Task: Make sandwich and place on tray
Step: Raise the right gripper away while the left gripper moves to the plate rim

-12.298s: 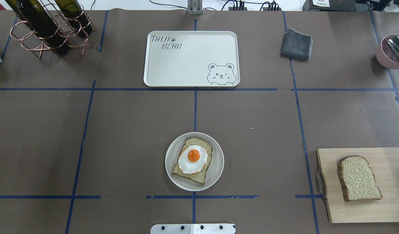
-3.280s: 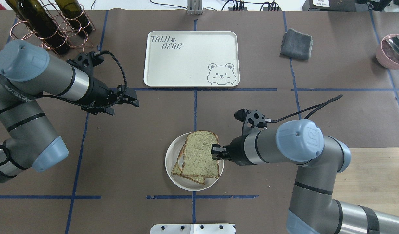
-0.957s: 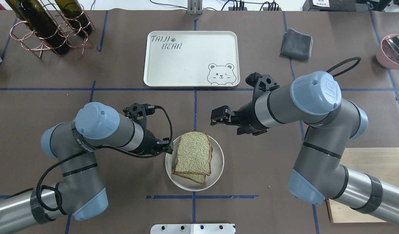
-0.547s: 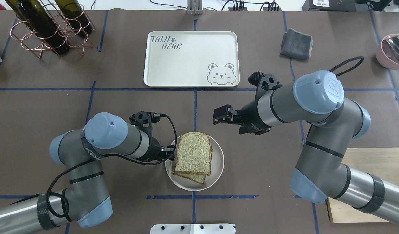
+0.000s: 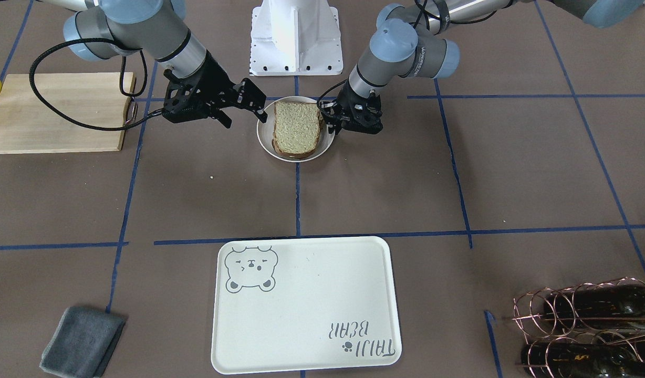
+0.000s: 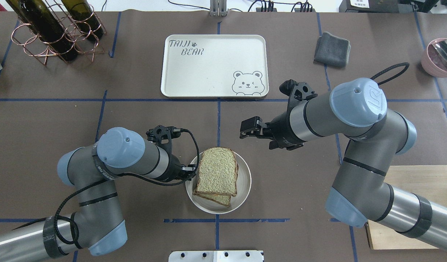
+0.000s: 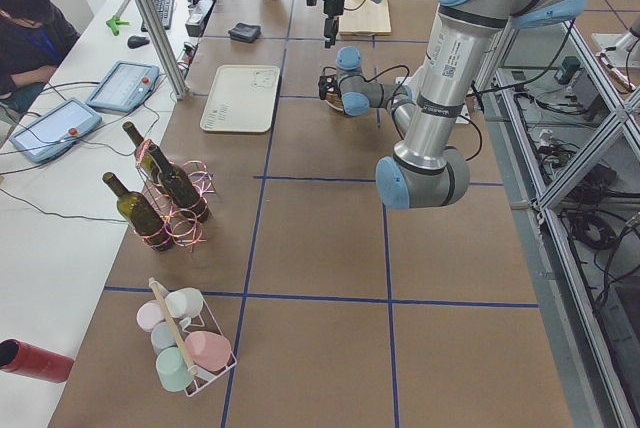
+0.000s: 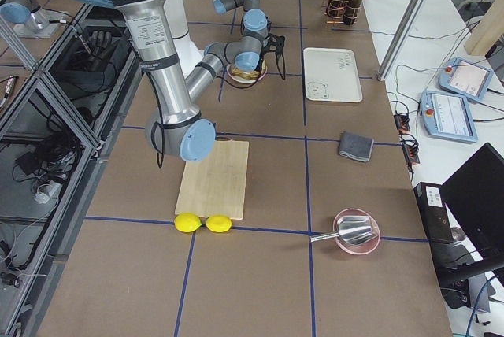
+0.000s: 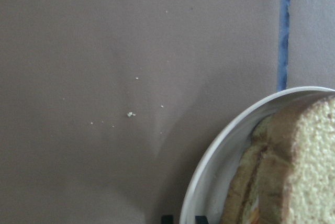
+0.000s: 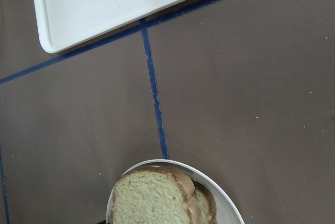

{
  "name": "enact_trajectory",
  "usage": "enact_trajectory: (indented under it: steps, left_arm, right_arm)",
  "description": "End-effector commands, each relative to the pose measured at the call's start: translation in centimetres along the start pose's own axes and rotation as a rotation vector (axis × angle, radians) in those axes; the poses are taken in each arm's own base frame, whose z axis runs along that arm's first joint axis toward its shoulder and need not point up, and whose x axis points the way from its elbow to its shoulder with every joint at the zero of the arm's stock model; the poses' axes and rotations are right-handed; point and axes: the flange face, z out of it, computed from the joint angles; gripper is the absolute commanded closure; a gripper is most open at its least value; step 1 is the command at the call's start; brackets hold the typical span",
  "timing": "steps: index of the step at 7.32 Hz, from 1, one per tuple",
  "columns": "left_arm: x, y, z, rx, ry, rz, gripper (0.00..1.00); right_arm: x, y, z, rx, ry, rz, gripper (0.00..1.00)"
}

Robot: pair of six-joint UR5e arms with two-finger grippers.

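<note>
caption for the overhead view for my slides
Left gripper at the plate rim beside the stacked sandwich; right gripper hovers open; tray bare.

I can't see the sandwich filling; left claw tips cropped in wrist view, probably straddling plate rim.

Speckled tan sandwich, cream tray with grey bear drawing, brown table.

two bread slices, one tray, one plate, one cloth.
</note>
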Motion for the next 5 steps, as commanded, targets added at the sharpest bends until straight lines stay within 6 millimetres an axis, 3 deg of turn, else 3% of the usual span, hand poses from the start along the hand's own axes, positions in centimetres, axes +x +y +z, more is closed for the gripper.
enact_trajectory:
  steps: [1,5]
  left_arm:
    - [0.05,-0.03,0.14,-0.001,-0.001,-0.001,0.78]
    - [-0.11,0.15,0.61,-0.006,-0.008,0.0,0.78]
  right_arm:
    - [-0.05,0.0,-0.12,0.001,-0.002,-0.001,0.0]
    - [0.12,0.03,-0.19,0.001,-0.001,0.0,0.0]
